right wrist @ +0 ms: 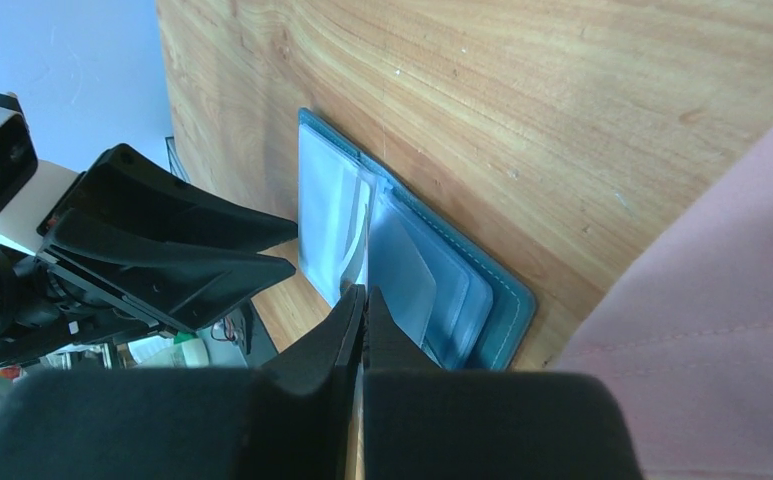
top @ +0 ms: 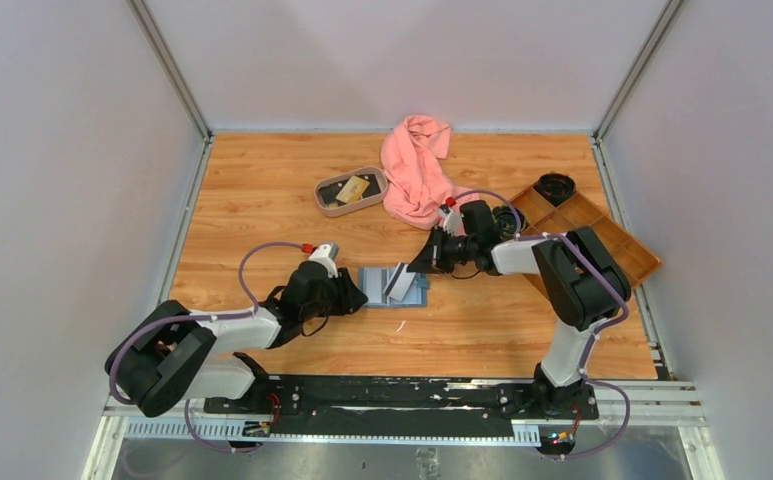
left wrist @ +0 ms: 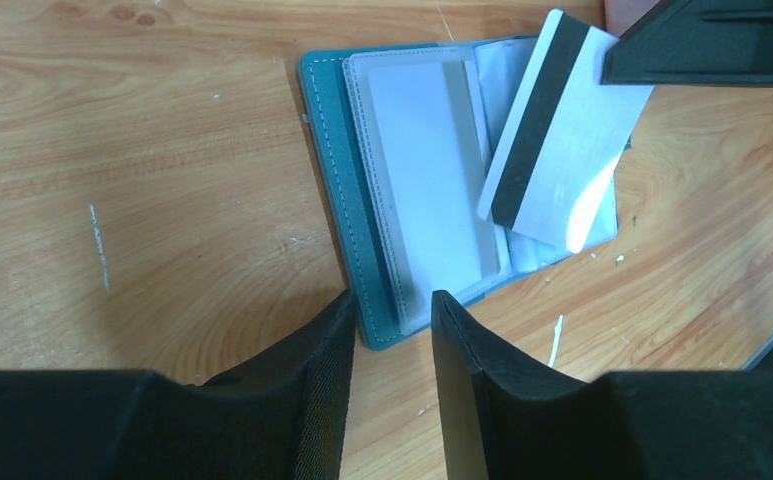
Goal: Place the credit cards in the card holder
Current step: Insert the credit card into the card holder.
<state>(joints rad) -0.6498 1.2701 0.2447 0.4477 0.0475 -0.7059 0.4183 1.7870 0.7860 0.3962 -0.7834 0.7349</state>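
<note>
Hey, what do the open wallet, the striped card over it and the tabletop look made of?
Card holder: teal leather or faux leather, judging by the stitched edge; inner sleeves look like clear glossy plastic. Card: thin stiff plastic, pale, with a black magnetic stripe. Table: wood-grain surface, likely laminate.

Overhead plus two close, seemingly opposed wrist views, card holder (top: 374, 287) common.

No word, brand, number or sign can be read anywhere. The pale card (left wrist: 562, 140) pinched in the right claw (right wrist: 364, 300) shows only a plain black stripe on a blank back; the card holder (left wrist: 412, 200) under that claw has a striped card in one pocket; the gold card (top: 352, 188) in the oval tray (top: 327, 207), well away from it, is too small to read
</note>
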